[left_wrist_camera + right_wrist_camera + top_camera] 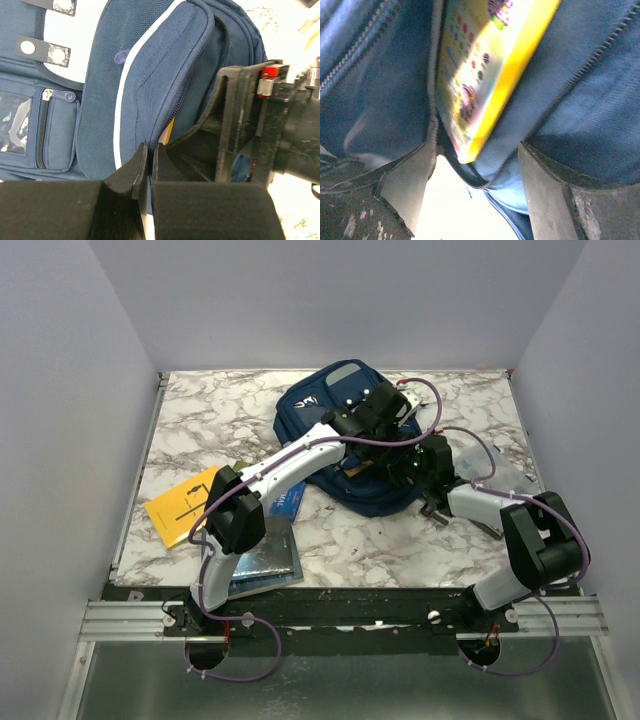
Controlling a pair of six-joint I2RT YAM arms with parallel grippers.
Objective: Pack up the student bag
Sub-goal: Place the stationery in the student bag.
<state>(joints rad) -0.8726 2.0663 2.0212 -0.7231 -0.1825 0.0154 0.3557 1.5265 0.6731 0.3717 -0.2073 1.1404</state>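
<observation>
The student bag [318, 405], navy with white stripes, lies at the back middle of the table. My left gripper [378, 408] is above its right side. In the left wrist view it [150, 156] is shut on the edge of the bag's [150, 75] open zip flap and holds it up. My right gripper [418, 470] is at the bag's opening. In the right wrist view it [472, 195] is open, with the corner of a yellow book [485, 75] and the bag's rim [600, 100] between its fingers. The book sits partly inside the bag and shows as a yellow sliver [169, 131] in the left wrist view.
A yellow booklet [183, 506], a blue book [287, 500] and a shiny dark notebook [258, 560] lie at the near left, under the left arm. A clear plastic item [510, 475] lies to the right of the bag. White walls stand round the marble table [200, 410].
</observation>
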